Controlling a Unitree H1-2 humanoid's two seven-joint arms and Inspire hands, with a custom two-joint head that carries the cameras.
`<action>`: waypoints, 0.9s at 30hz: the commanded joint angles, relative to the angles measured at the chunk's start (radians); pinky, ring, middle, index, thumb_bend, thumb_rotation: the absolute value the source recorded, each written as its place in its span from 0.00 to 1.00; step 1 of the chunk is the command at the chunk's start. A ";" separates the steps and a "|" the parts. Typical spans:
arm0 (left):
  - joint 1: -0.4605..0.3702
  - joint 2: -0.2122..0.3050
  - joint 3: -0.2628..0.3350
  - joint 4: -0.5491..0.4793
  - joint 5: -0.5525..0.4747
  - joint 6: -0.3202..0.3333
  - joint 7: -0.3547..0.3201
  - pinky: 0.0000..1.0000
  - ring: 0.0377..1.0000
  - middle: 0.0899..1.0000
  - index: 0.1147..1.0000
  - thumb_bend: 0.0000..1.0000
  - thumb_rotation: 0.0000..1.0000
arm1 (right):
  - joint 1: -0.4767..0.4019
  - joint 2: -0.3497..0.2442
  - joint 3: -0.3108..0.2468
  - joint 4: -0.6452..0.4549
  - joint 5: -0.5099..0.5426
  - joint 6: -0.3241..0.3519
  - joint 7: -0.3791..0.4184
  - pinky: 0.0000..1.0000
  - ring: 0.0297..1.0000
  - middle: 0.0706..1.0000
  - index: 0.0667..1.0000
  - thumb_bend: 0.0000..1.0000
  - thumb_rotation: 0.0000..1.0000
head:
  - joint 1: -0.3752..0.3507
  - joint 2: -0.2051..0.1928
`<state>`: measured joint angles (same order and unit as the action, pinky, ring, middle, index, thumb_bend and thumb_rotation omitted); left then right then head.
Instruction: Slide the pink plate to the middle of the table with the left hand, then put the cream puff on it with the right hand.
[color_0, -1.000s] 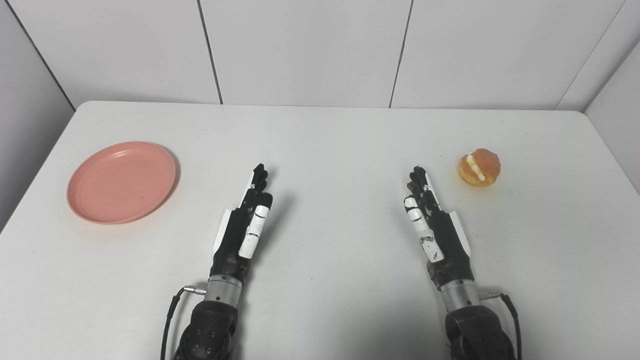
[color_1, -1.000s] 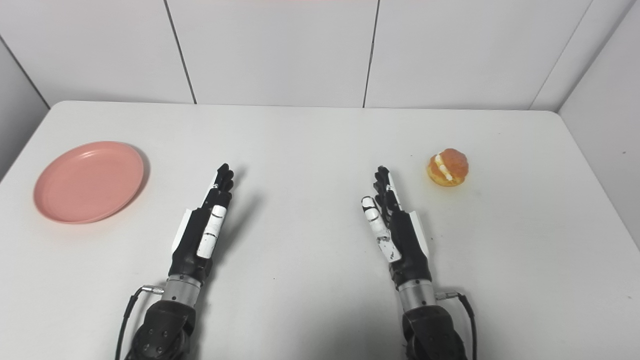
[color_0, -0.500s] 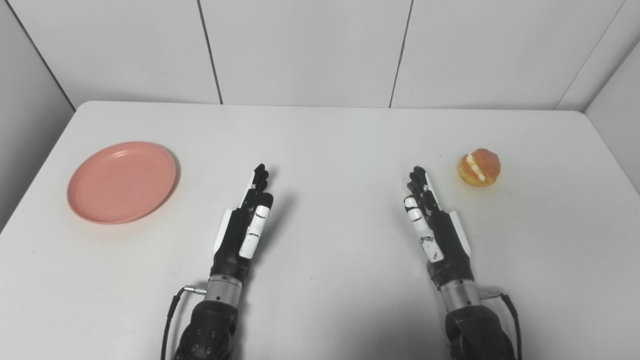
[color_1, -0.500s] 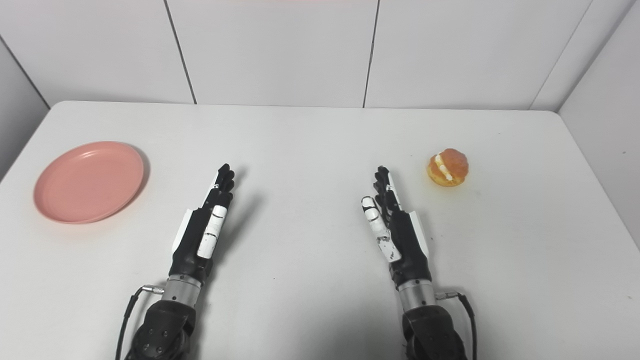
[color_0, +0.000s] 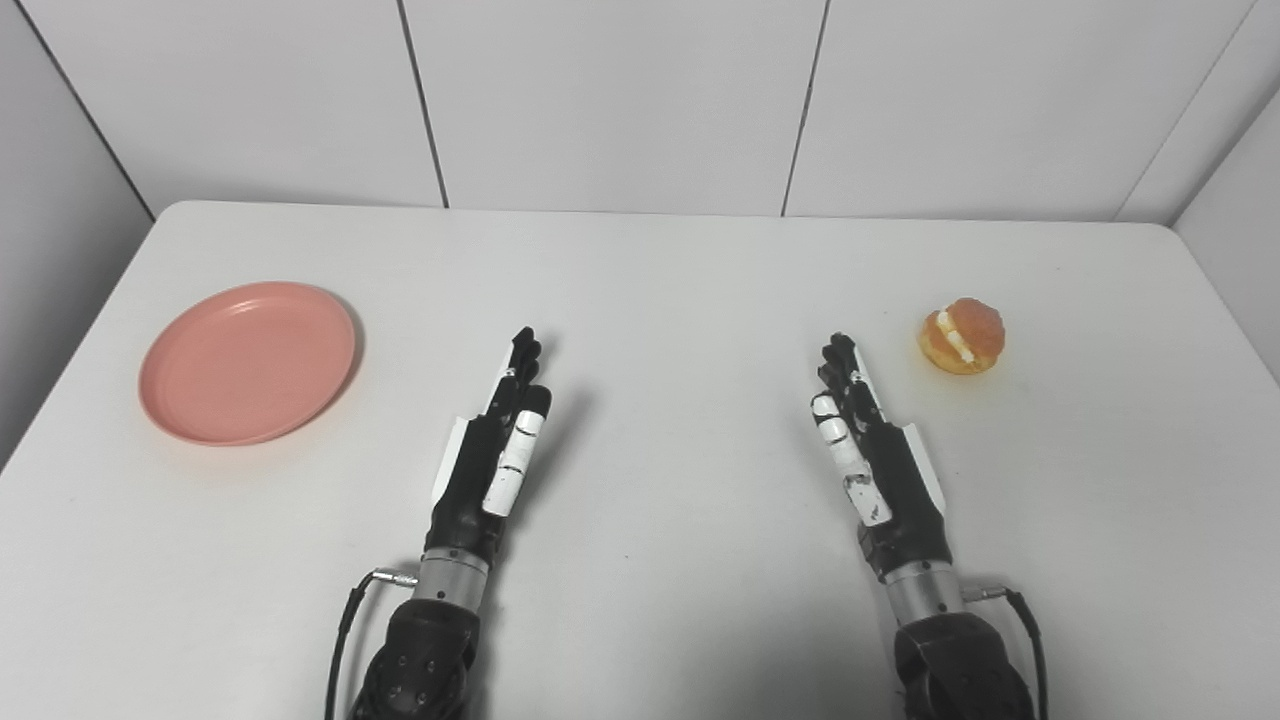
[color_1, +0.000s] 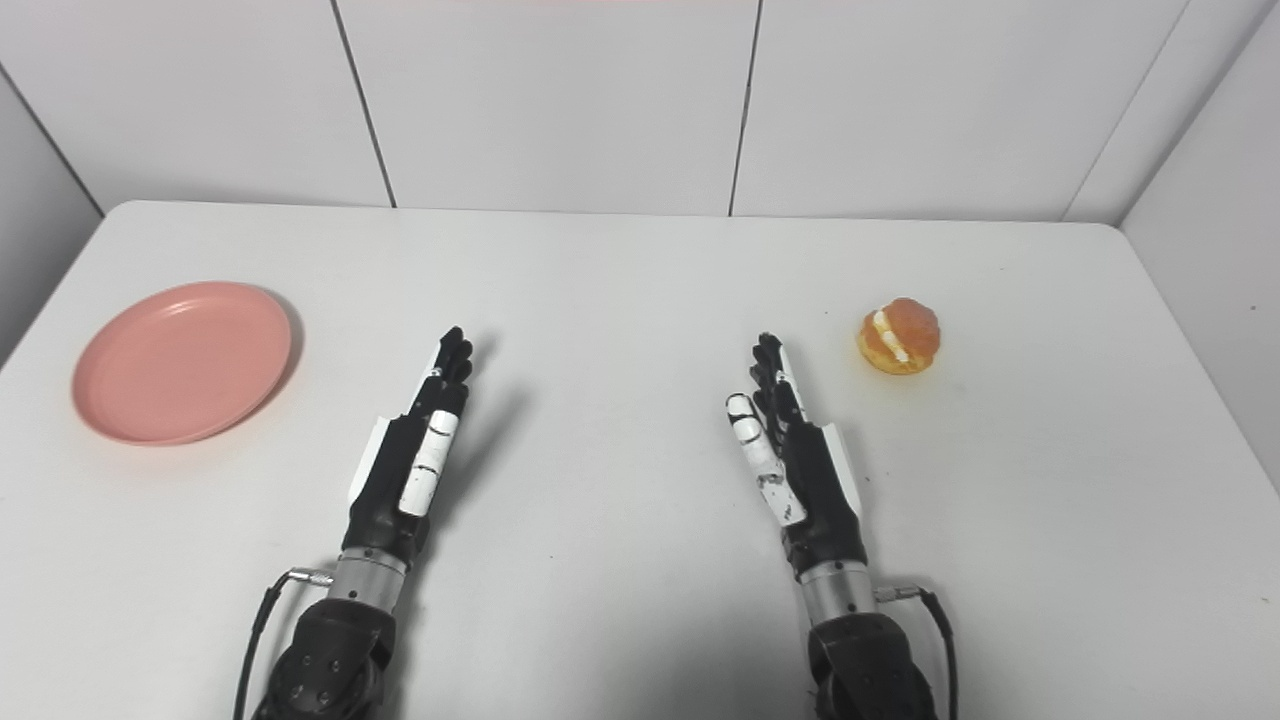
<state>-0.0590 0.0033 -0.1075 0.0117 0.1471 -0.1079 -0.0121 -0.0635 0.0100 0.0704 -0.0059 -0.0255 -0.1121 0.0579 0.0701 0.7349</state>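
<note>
A: On the white tabletop (color_0: 660, 280), against a panelled wall (color_0: 610, 100), two black-and-white robot hands lie side by side. What does each one hold?

B: Nothing. The left hand (color_0: 490, 455) has its fingers (color_0: 520, 360) stretched straight and lying close alongside one another, thumb (color_0: 510, 460) laid along them, pointing toward the wall. The right hand (color_0: 870, 450) mirrors it, fingers extended and empty.

A: And the pink plate (color_0: 248, 362)?

B: Flat on the tabletop, well to the left of the left hand and about level with its fingertips. It carries nothing, and neither hand touches it.

A: Where is the cream puff (color_0: 962, 336)?

B: To the right of the right hand, about level with its fingertips, near but apart from them. Its golden shell shows a white band of filling, tilted rather than level.

A: Anything else visible?

B: A thin cable (color_0: 345, 625) at each wrist, and a shadow beside each hand.
</note>
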 joint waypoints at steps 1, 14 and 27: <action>0.035 -0.023 -0.016 0.027 0.012 -0.018 0.015 1.00 1.00 1.00 1.00 0.65 1.00 | -0.006 -0.020 -0.012 -0.032 0.041 -0.015 0.024 1.00 1.00 1.00 1.00 0.62 0.84 | 0.070 -0.019; 0.029 -0.121 -0.040 0.111 0.051 -0.163 0.091 1.00 1.00 1.00 1.00 0.55 0.95 | -0.002 -0.080 -0.045 0.034 0.111 -0.104 0.069 1.00 1.00 1.00 1.00 0.59 0.88 | 0.224 -0.109; 0.021 -0.112 -0.027 0.144 0.034 -0.193 0.089 1.00 1.00 1.00 1.00 0.57 0.97 | -0.008 -0.068 -0.042 0.062 0.108 -0.130 0.071 1.00 1.00 1.00 1.00 0.54 0.87 | 0.199 -0.126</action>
<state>-0.0719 -0.1230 -0.1427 0.0894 0.1830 -0.2738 0.0655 -0.0655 -0.0656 0.0305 0.0428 0.0689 -0.1794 0.1226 0.2700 0.6105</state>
